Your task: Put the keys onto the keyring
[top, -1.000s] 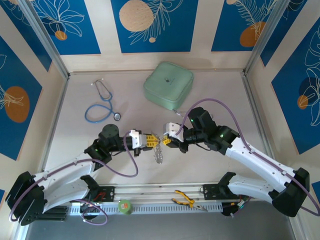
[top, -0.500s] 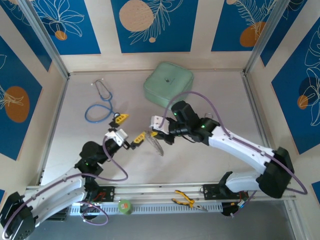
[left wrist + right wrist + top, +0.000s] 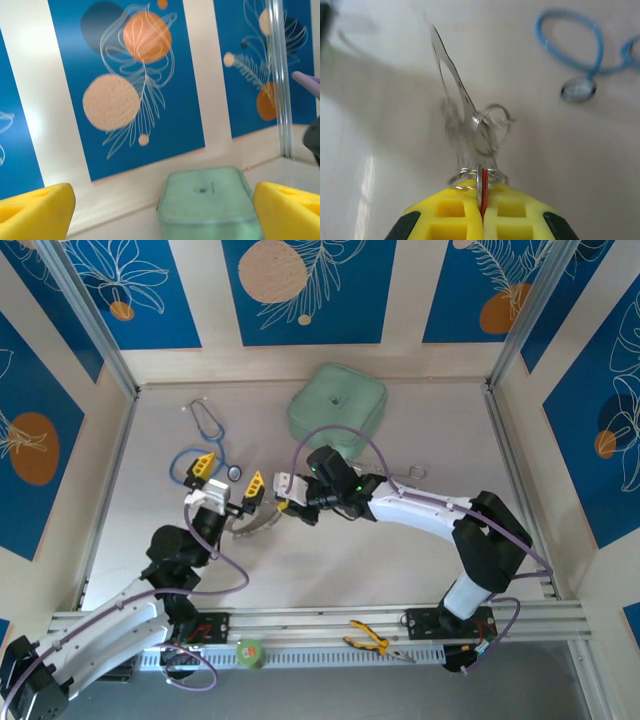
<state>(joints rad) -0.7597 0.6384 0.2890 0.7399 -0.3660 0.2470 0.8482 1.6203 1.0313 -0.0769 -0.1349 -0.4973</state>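
No longer threading near the stethoscope (image 3: 577, 90), my right hand (image 3: 481, 210) pinches the red-tagged key (image 3: 483, 187), keyring (image 3: 454, 75) dangling; my wide-open left hand (image 3: 230, 477) is clear, and the right should next lay that ring down and let go, I judge.

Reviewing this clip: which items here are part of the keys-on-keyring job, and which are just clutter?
Job in hand:
keyring
red-tagged key

Just lying about:
stethoscope
green pouch
yellow-handled pliers
green tape roll
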